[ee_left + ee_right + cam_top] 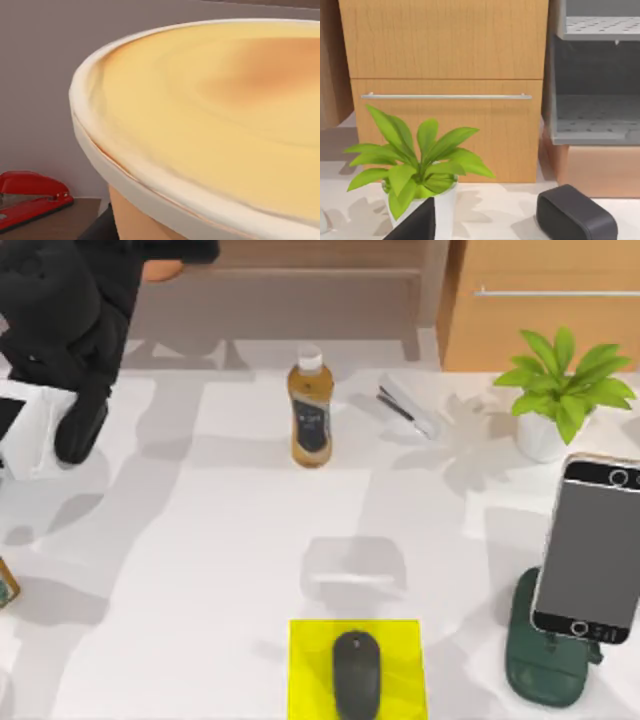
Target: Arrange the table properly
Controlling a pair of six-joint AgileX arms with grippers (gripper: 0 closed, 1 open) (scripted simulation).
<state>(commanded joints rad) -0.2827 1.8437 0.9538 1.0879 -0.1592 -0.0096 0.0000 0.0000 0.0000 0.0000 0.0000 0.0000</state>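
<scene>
Smartphone [590, 548] at four o'clock on the table [200, 570] already rests on its green stand [545, 660]; I cannot tell either gripper's finger state.

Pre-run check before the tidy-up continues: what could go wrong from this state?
1. The bottle stands upright mid-table; a passing arm could tip it.
2. The phone leans on its green stand near the right edge; a bump might drop it.
3. The left wrist view is close against a cream-rimmed bowl, so contact there is possible.
</scene>
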